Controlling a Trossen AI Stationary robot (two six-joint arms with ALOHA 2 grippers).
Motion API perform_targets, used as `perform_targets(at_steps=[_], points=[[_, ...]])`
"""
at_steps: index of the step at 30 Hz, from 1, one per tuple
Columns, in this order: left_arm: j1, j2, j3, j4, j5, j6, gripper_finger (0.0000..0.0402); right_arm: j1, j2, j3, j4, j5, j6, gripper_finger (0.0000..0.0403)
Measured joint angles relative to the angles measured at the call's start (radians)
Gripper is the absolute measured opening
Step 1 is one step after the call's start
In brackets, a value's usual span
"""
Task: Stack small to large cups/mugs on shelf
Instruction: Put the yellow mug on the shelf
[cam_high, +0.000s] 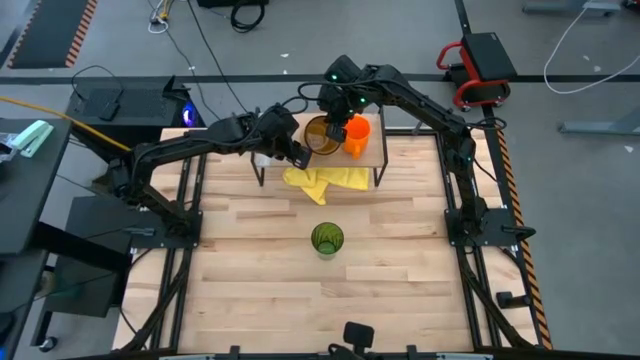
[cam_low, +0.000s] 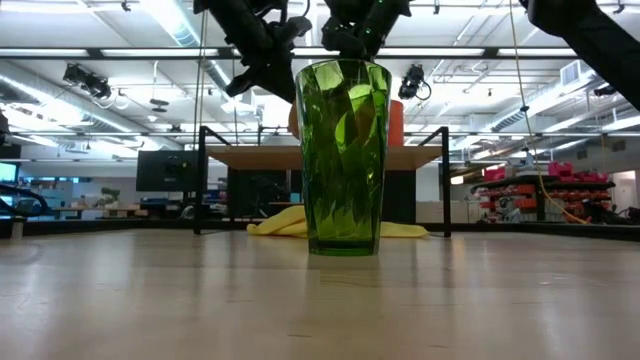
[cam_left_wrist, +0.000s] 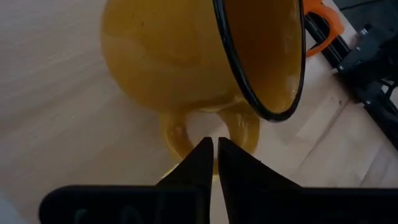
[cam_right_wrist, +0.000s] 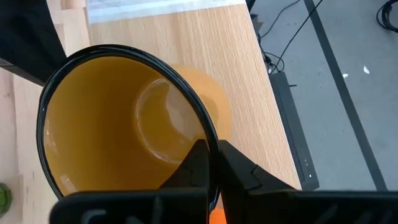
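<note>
The amber mug (cam_high: 318, 135) stands on the shelf (cam_high: 372, 158), with the small orange mug (cam_high: 358, 135) right beside it toward the table's right. My left gripper (cam_high: 300, 155) is at the amber mug's handle, shut on it. My right gripper (cam_high: 336, 130) comes from above and is shut on the same mug's rim. The dark green tumbler (cam_high: 327, 238) stands upright on the tabletop, nearer than the shelf. In the low view the tumbler (cam_low: 345, 160) hides the amber mug, and only an edge of the orange mug (cam_low: 396, 120) shows. My left gripper (cam_left_wrist: 215, 144) pinches the amber mug's handle (cam_left_wrist: 239, 127) at its outer curve between both fingers, slanting down from the table's left. My right gripper (cam_right_wrist: 214, 149) has the mug's rim (cam_right_wrist: 210, 134), one finger inside and one outside, pointing down from above. I cannot tell whether the mug's base rests on the plank.
A crumpled yellow cloth (cam_high: 325, 180) lies on the table under and in front of the shelf. The shelf's whitish strip (cam_right_wrist: 155, 9) is at its end. Bare tabletop lies around the tumbler. The table's frame rails run along both sides.
</note>
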Motion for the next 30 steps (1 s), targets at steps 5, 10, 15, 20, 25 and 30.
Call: perform_targets(at_steps=[5, 10, 15, 20, 25, 30], points=[[-0.011, 0.0, 0.0, 0.014, 0.002, -0.004, 0.0026, -0.003, 0.0, 0.0, -0.007, -0.004, -0.003, 0.0014], [-0.014, 0.0, 0.0, 0.017, 0.038, -0.011, 0.0029, -0.003, 0.0, 0.0, -0.008, -0.004, -0.009, 0.0014], [-0.015, 0.0, 0.0, 0.021, 0.042, -0.031, 0.0034, -0.004, 0.003, 0.0, -0.005, -0.004, -0.01, 0.0014], [-0.016, 0.0, 0.0, 0.018, 0.045, -0.037, 0.0028, -0.004, 0.029, 0.003, 0.004, -0.007, -0.009, 0.0014], [-0.015, 0.0, 0.0, 0.024, 0.044, -0.049, 0.0026, -0.005, 0.04, 0.004, 0.021, -0.004, -0.008, 0.0021], [-0.016, 0.0, 0.0, 0.025, 0.045, -0.049, 0.0028, -0.015, 0.035, 0.002, 0.021, -0.004, -0.004, 0.002]])
